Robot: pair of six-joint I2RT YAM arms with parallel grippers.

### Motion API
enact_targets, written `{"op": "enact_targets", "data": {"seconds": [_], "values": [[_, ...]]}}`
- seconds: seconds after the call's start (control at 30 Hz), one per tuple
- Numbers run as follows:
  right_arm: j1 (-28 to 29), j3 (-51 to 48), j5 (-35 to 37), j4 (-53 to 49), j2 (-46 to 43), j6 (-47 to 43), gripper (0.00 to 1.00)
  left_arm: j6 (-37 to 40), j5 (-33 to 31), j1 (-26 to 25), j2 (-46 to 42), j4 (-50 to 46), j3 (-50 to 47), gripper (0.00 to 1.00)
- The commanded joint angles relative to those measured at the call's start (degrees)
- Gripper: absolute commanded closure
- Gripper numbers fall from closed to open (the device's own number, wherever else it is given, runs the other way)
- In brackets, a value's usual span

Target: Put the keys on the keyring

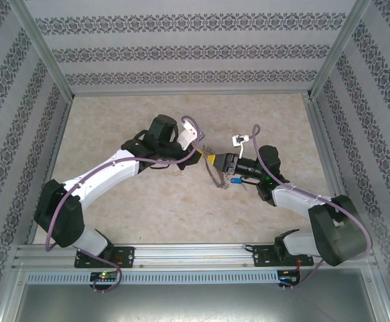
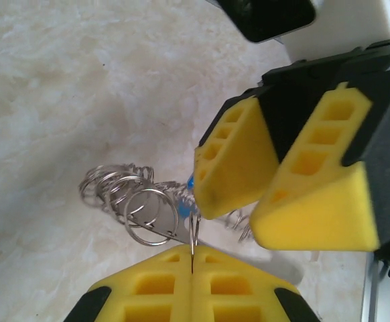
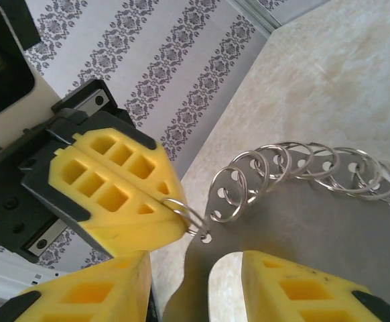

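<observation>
The keyring (image 3: 329,221) is a flat grey metal strip with punched holes carrying several silver split rings (image 2: 124,194). It hangs between both grippers above the table (image 1: 212,171). My left gripper (image 2: 192,258) is shut on one split ring at the strip's end, and its yellow fingers (image 3: 114,194) pinch that ring. My right gripper (image 3: 195,282) stands open, and the strip's narrow tail lies between its fingers with gaps on both sides. The blue-headed key (image 1: 236,180) lies on the table under the right gripper, partly hidden behind the right fingers (image 2: 183,209).
The marbled beige tabletop (image 1: 148,208) is enclosed by patterned walls (image 1: 181,54) on three sides. A metal rail (image 1: 195,255) runs along the near edge by the arm bases. A small white and silver piece (image 1: 240,139) is mounted on the right wrist.
</observation>
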Motion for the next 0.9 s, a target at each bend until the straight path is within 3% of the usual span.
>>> {"op": "enact_targets", "data": {"seconds": [0.0, 0.6, 0.87], "values": [[0.25, 1.91, -1.51, 2.30, -1.64, -0.51, 0.59, 1.53, 3.07, 0.54, -2.51, -2.86, 2.13, 1.00], [1.19, 4.70, -5.08, 4.91, -3.31, 1.21, 0.60, 0.93, 8.19, 0.64, -6.23, -2.54, 2.90, 1.00], [-4.95, 1.36, -0.61, -0.51, -10.29, 3.44, 0.51, -0.06, 4.27, 0.64, -9.20, 1.66, -0.24, 1.00]]}}
